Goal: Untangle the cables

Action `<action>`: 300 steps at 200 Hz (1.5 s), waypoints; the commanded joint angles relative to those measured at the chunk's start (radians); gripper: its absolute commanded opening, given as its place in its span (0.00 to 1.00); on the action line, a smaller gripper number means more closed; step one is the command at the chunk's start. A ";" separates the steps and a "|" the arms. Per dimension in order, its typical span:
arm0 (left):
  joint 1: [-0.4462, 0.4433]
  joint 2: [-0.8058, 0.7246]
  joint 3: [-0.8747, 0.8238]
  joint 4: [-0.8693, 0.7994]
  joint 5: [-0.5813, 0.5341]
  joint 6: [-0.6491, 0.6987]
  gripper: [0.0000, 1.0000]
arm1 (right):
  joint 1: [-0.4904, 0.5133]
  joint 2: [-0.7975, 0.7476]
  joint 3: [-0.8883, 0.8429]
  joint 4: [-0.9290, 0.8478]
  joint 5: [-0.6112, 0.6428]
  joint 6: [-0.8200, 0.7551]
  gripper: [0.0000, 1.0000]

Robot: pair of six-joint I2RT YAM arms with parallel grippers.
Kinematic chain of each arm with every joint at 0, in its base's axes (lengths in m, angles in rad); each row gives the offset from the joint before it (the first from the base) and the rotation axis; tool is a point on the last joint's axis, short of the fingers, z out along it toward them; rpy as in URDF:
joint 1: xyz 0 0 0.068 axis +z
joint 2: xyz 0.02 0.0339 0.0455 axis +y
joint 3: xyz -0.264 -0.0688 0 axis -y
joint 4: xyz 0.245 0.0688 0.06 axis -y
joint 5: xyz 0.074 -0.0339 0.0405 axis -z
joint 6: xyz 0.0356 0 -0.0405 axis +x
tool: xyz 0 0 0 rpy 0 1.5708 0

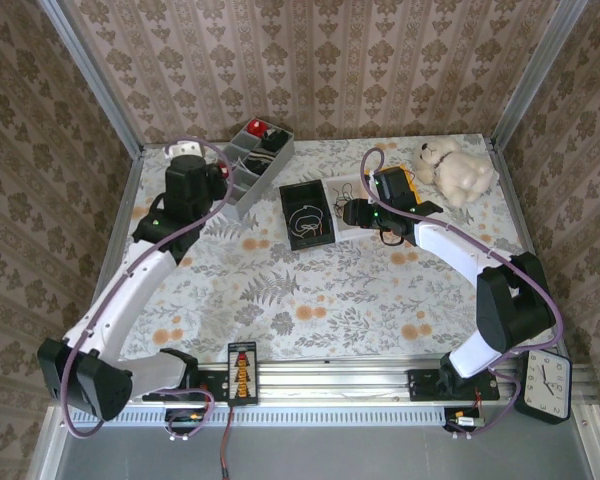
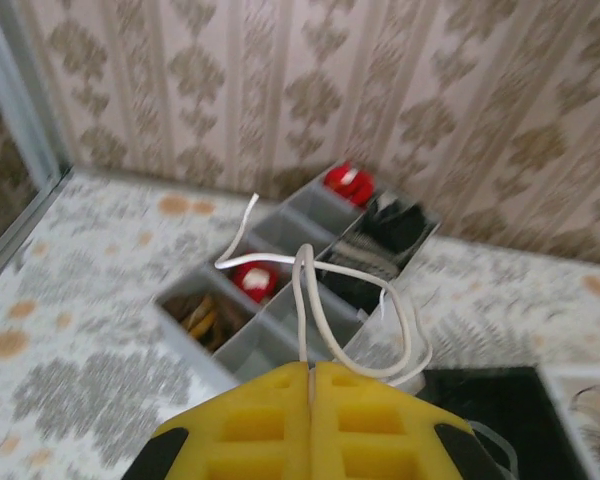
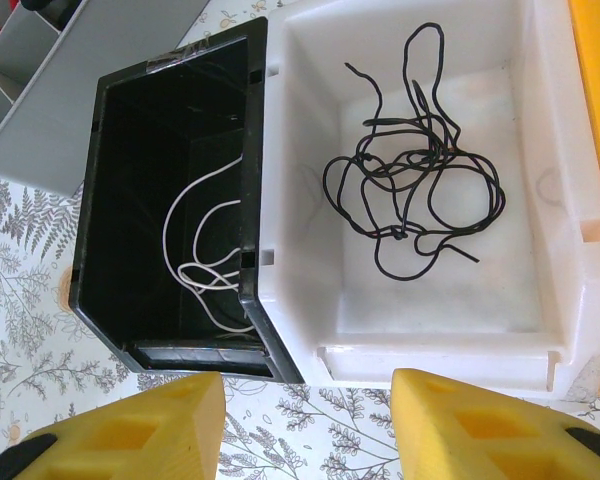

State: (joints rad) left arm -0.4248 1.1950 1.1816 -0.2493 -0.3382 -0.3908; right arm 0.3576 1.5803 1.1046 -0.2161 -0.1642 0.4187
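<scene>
At the left, the left gripper (image 2: pixel 310 375) is seen with its yellow fingers pressed together, and a whitish cable (image 2: pixel 315 300) is pinched between them. The cable is held up in loose loops above the grey divided tray (image 2: pixel 235 350), in whose compartments small red and black parts are kept. Just right of the tray, a black bin (image 3: pixel 130 120) is set on the flowered table (image 1: pixel 380 300). A whitish cord (image 3: pixel 195 250) is curled inside it; whether it is part of the pinched cable cannot be told. A white bin (image 3: pixel 430 355) is placed against the black bin's right side, and a black cable (image 3: pixel 415 190) is bunched in a tangle on its floor. The right gripper (image 3: pixel 307 400) is held near the two bins, its jaws spread with nothing between them. A teddy bear (image 1: pixel 455 170) is seated at the far right.
</scene>
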 commanded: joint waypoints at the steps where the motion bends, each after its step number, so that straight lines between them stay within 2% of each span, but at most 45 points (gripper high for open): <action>1: -0.005 0.006 0.069 0.070 0.109 0.034 0.00 | -0.002 0.000 0.031 -0.016 0.000 -0.003 0.48; 32: -0.026 0.080 0.118 0.060 0.148 0.033 0.00 | -0.002 -0.004 0.026 -0.011 0.009 0.004 0.48; 34: -0.049 0.086 0.121 0.058 0.149 0.035 0.00 | -0.002 -0.005 0.027 -0.011 0.010 0.004 0.48; 77: -0.134 0.218 0.187 -0.061 0.114 0.055 0.00 | -0.004 -0.027 0.008 -0.017 0.030 -0.001 0.48; 149: -0.212 0.488 0.281 -0.182 0.109 0.007 0.00 | -0.009 -0.055 -0.015 -0.029 0.047 -0.006 0.48; 209: -0.235 0.842 0.562 -0.300 0.168 -0.014 0.00 | -0.012 -0.086 -0.041 -0.035 0.066 -0.012 0.48; 251: -0.226 1.002 0.663 -0.321 0.207 -0.062 0.00 | -0.020 -0.117 -0.063 -0.044 0.077 -0.021 0.49; 288: -0.224 1.059 0.702 -0.313 0.216 -0.084 0.00 | -0.026 -0.123 -0.069 -0.048 0.077 -0.023 0.49; 300: -0.224 1.056 0.713 -0.322 0.213 -0.084 0.17 | -0.028 -0.124 -0.069 -0.049 0.080 -0.021 0.49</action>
State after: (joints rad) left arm -0.6533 2.2574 1.8416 -0.5396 -0.1375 -0.4461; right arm 0.3374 1.4834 1.0470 -0.2398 -0.1078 0.4141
